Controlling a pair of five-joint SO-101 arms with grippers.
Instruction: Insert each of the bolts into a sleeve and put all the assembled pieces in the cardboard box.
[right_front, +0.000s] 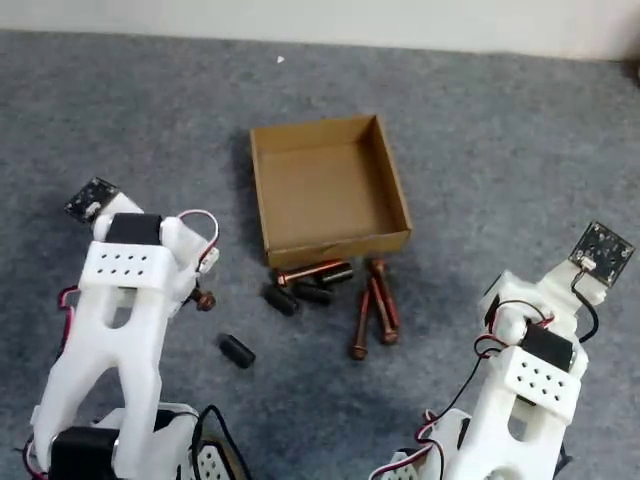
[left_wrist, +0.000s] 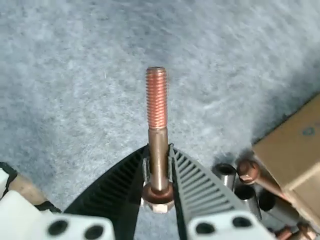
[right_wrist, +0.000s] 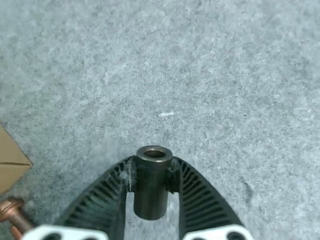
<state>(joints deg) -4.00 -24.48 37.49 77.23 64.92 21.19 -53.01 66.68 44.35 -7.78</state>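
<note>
My left gripper (left_wrist: 158, 152) is shut on a copper bolt (left_wrist: 157, 125), gripping the shank just above the head, with the threaded end pointing away over the carpet. In the high view that bolt's head (right_front: 205, 299) shows beside the left arm (right_front: 125, 300). My right gripper (right_wrist: 152, 162) is shut on a dark sleeve (right_wrist: 151, 182), open bore facing outward. The empty cardboard box (right_front: 385, 180) sits mid-table. In front of it lie four loose bolts (right_front: 310, 272) (right_front: 360, 322) (right_front: 384, 300) and four dark sleeves (right_front: 237, 350) (right_front: 281, 298) (right_front: 315, 293).
Grey carpet covers the table. The right arm (right_front: 530, 380) stands at the lower right, away from the pile. A box corner (right_wrist: 10, 160) and a bolt head (right_wrist: 12, 212) edge the right wrist view; the box wall (left_wrist: 295, 150) and sleeves (left_wrist: 226, 172) edge the left.
</note>
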